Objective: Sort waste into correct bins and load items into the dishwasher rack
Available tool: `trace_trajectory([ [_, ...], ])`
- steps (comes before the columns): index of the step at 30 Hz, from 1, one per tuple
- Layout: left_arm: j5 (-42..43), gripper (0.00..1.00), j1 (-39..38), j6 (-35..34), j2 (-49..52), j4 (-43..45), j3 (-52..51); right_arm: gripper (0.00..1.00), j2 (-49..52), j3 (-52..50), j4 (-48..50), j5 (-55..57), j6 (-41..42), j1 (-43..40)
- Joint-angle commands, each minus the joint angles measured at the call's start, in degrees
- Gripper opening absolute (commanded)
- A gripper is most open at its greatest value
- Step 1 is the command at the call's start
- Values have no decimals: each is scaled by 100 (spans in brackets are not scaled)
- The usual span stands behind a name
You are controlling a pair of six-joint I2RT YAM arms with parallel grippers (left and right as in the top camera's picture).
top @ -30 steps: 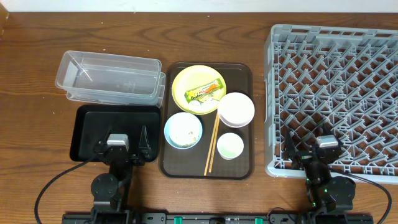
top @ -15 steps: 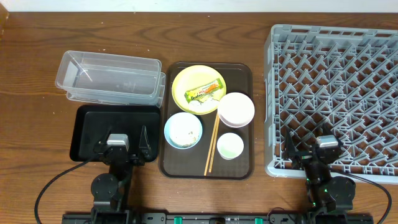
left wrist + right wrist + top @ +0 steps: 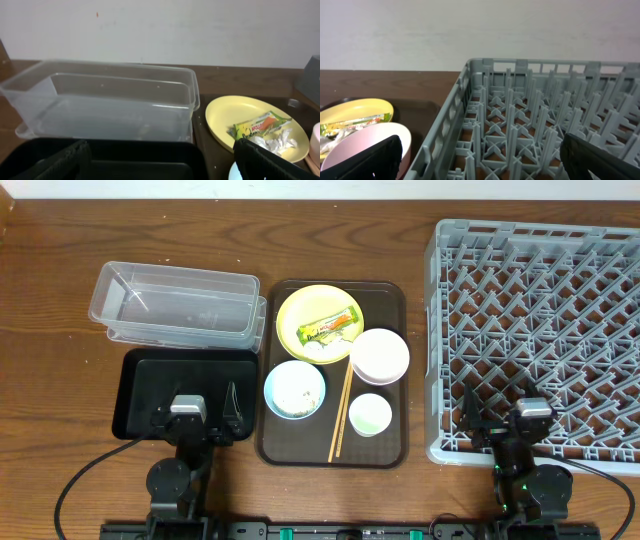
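Wooden table (image 3: 50, 250); left claw (image 3: 193, 404), right claw (image 3: 528, 410) low, spread.

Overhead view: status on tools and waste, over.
Left tool open above shallow black rectangular tray. Right tool open by large grey lattice rack. Yellow-green snack wrapper on round yellow plate, unobstructed.

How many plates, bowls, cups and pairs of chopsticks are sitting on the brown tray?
Plates: 1, the yellow plate
Bowls: 2, the pinkish-white bowl and the light blue bowl
Cups: 1, the cup
Pairs of chopsticks: 1, the chopsticks
Total: 5
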Motion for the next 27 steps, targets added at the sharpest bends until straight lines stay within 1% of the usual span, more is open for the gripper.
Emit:
trace_trajectory([
  [1, 96, 94, 24, -275, 186, -411, 105, 99, 20, 219, -144, 208, 269, 50],
  [4, 103, 94, 24, -485, 468, -590, 348, 99, 219, 581, -505, 267, 289, 50],
  [6, 107, 94, 24, -507, 730, -697, 603, 99, 479, 885, -824, 404, 289, 50],
  [9, 107, 94, 24, -505, 1215, -916, 1108, 99, 1060, 1379, -1169, 468, 289, 50],
  [15, 151, 94, 24, -505, 2649, -2061, 2518, 99, 2601, 2374, -1648, 551, 289, 50],
  [20, 223, 94, 24, -505, 4000, -3211, 3668, 99, 3930, 3438, -2616, 457, 289, 50],
  [23, 485, 94, 24, -503, 4813, -3950, 4363, 99, 4656, 4116, -3248, 382, 286, 50],
  [27, 638, 94, 24, -503, 5663, -4852, 5141, 99, 5298, 4728, -3698, 352, 289, 50],
])
